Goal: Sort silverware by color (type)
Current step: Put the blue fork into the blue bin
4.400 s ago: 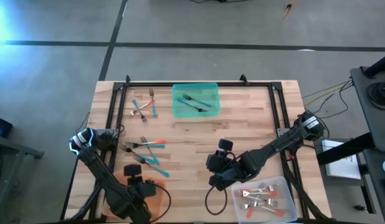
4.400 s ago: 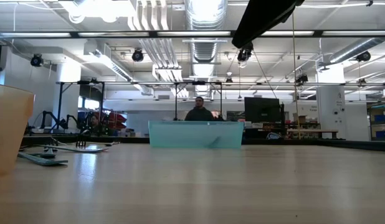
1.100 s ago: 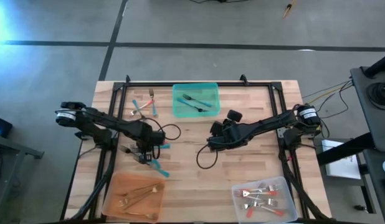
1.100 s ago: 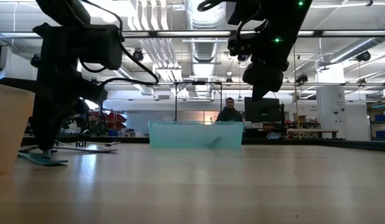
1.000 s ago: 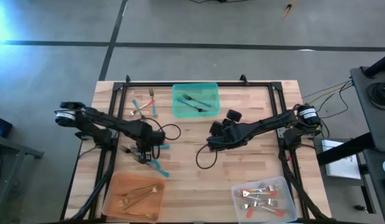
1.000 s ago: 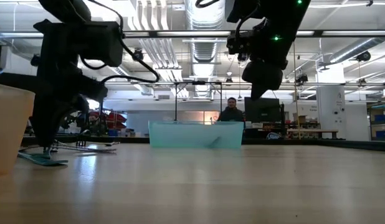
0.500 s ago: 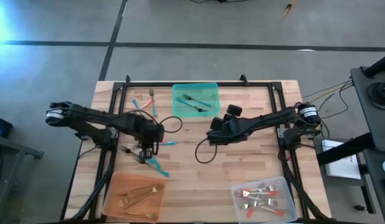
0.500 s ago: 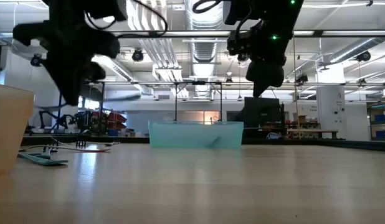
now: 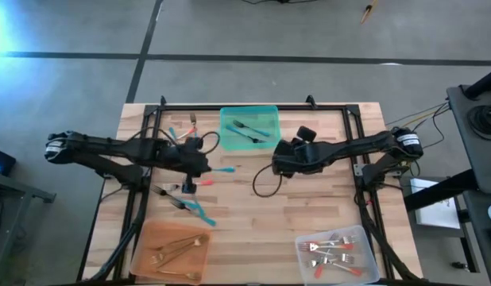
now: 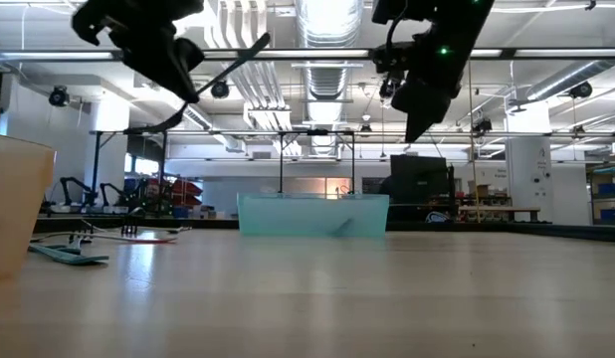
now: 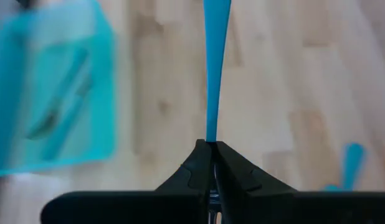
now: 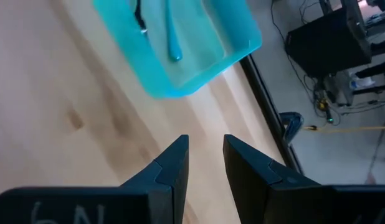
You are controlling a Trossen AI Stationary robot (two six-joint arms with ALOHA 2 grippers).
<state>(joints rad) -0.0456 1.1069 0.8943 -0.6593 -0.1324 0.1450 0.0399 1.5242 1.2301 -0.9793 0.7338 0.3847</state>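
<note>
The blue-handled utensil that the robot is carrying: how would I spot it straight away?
Find the teal plastic tray at the table's far edge, then look just left of it, where the left arm's pincer hangs above the wood. The slim teal-handled utensil sticks out of that shut pincer toward the tray, the only piece lifted off the table.

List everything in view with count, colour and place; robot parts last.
Teal tray: one, far middle of the table, holding two teal-handled utensils.
Orange tray: one, near left corner, gold utensils inside; count unclear.
Clear tray: one, near right corner, several red-handled forks.
Loose utensils: teal and red handles, far left of the table.
More loose utensils: left of centre.
Left gripper: fingers shut on a teal-handled utensil, raised left of the teal tray.
Right gripper: fingers apart, empty, right of the teal tray.
</note>
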